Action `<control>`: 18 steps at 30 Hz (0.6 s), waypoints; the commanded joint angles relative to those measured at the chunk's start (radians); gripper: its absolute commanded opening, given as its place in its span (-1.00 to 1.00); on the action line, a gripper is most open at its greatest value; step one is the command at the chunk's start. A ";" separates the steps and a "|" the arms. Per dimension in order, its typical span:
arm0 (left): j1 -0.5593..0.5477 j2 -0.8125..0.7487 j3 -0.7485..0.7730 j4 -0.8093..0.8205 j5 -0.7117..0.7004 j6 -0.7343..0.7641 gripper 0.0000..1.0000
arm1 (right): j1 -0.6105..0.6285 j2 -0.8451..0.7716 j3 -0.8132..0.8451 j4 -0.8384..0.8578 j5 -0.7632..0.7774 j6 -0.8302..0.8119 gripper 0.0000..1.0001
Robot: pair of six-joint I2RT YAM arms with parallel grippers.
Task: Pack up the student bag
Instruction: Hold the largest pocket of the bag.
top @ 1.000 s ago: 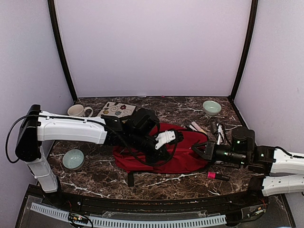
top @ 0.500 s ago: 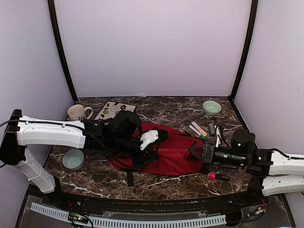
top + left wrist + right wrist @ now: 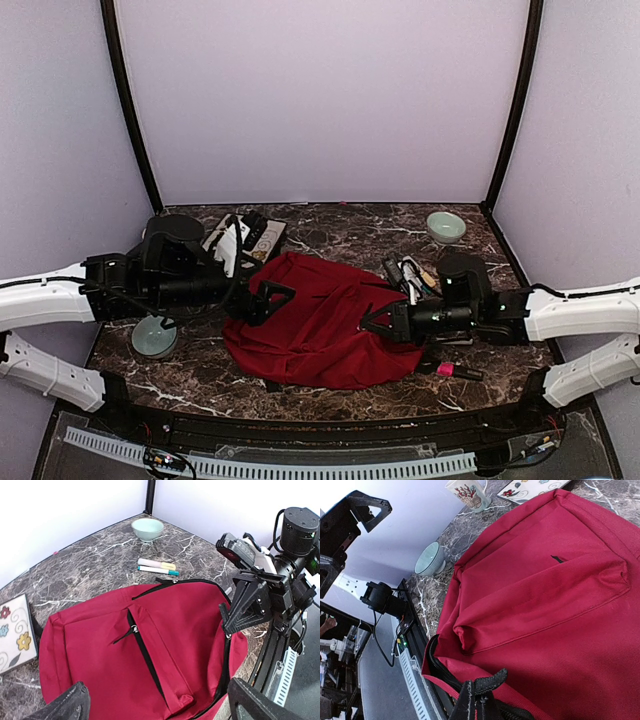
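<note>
Red bag [image 3: 320, 335] flat on the bench [image 3: 340, 222], a hand at each side.
It lies mid-bench, front up. The left hand [image 3: 272, 298] is over its left edge, fingers wide apart; the right hand [image 3: 372, 323] is clamped on a black strap [image 3: 487, 681] at its right edge.
</note>
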 commanded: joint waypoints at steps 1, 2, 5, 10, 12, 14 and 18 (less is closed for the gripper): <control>0.012 -0.013 -0.037 0.021 0.054 -0.076 0.97 | -0.007 0.015 0.063 0.011 -0.060 -0.056 -1.00; 0.012 0.002 -0.021 0.004 0.085 -0.089 0.97 | -0.007 0.010 0.064 0.004 -0.056 -0.060 -1.00; 0.010 0.036 -0.005 -0.017 0.174 -0.126 0.89 | -0.007 -0.015 0.050 -0.001 -0.042 -0.055 -1.00; -0.035 0.045 -0.105 0.129 0.260 -0.162 0.94 | -0.007 -0.055 0.000 0.017 -0.003 -0.019 -1.00; -0.046 0.086 -0.112 0.148 0.288 -0.154 0.93 | -0.007 -0.058 0.003 0.006 0.008 -0.020 -1.00; -0.046 0.140 -0.092 0.163 0.318 -0.151 0.92 | -0.007 -0.058 0.012 -0.003 0.011 -0.025 -1.00; -0.046 0.247 -0.028 0.210 0.366 -0.134 0.86 | -0.007 -0.057 0.023 -0.012 0.013 -0.026 -1.00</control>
